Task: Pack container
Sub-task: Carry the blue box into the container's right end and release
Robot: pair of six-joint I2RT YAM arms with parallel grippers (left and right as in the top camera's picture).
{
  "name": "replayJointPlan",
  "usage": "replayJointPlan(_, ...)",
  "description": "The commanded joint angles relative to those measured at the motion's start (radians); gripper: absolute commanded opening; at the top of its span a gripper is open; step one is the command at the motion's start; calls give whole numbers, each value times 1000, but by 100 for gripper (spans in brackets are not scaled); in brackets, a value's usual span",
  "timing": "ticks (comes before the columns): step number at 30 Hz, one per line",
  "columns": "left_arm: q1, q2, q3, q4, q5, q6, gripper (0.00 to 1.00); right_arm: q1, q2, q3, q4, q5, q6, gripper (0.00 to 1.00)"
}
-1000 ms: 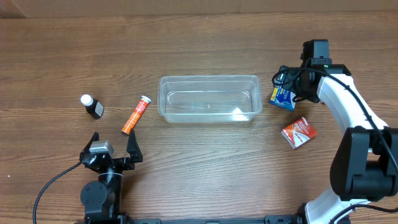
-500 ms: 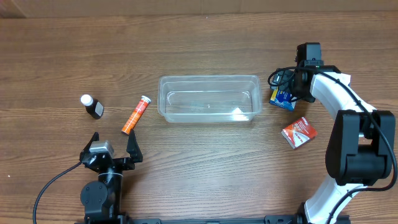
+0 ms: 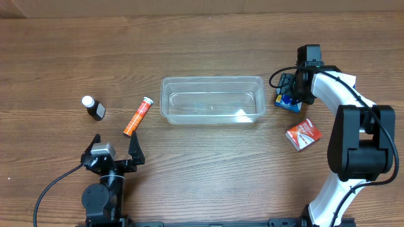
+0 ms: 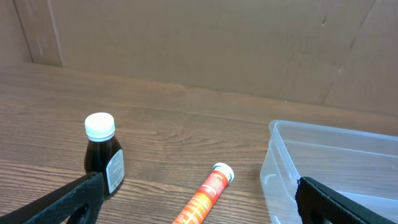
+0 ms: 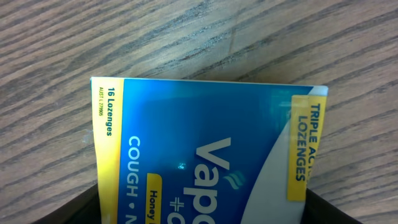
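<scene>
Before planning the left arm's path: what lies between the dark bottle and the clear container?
The orange tube, lying flat, apart from bottle and container; the overhead view shows it.

Layout: container (image 3: 211,99) central. bottle (image 3: 93,108) far left, tube (image 3: 137,116) between them. lozenge box (image 5: 199,143) just right of container, carton (image 3: 303,133) nearer the robot.

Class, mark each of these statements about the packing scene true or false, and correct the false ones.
1. The orange tube lies inside the clear container. False: it lies on the table, outside the container, on the left arm's side.
2. The dark bottle with the white cap stands upright. True.
3. The right gripper is down at the red box. False: its fingers straddle the blue cough lozenge box.
4. The left gripper is open and holds nothing. True.
</scene>
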Motion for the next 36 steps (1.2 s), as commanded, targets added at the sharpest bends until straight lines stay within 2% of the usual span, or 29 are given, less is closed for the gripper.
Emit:
replayJointPlan(1, 5, -8, -3, 1, 0, 18, 100, 5, 16, 2, -23, -16, 4, 69)
replayJointPlan(8, 5, -9, -3, 1, 0, 18, 100, 5, -85, 131, -205, -16, -6, 70)
replayJointPlan(15, 5, -9, -3, 1, 0, 18, 100, 37, -228, 276, -410, -85, -93, 70)
replayJointPlan(20, 5, -8, -3, 1, 0, 19, 100, 120, -332, 277, -450, -229, -136, 70)
replayJointPlan(24, 5, -9, -3, 1, 0, 18, 100, 237, -340, 263, -471, -230, -136, 70)
replayJointPlan(30, 5, -8, -3, 1, 0, 18, 100, 366, -312, 223, -431, -144, -73, 71)
replayJointPlan(36, 5, -9, -3, 1, 0, 18, 100, 388, -245, 221, -411, -15, 10, 70)
